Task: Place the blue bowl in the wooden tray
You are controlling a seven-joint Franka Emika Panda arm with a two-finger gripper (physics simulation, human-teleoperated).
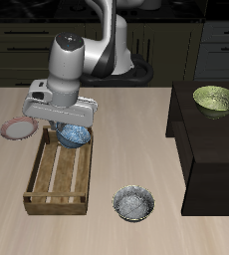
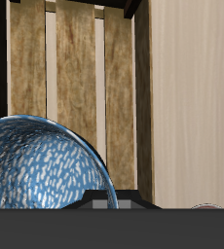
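Observation:
The blue bowl [image 1: 75,136], bright blue with white mottling inside, hangs tilted under my gripper [image 1: 71,127] over the back end of the wooden tray [image 1: 55,203]. The gripper is shut on the bowl's rim. In the wrist view the blue bowl [image 2: 41,170] fills a corner, close to the gripper [image 2: 109,206], with the tray's slatted bottom [image 2: 80,88] right beneath it. The fingertips are mostly hidden by the bowl and the gripper body.
A grey-rimmed bowl [image 1: 133,203] with a pale speckled inside sits near the table's front edge, beside the tray. A pinkish plate [image 1: 18,127] lies by the tray's back corner. A green bowl [image 1: 215,99] rests on a dark cabinet [image 1: 211,149].

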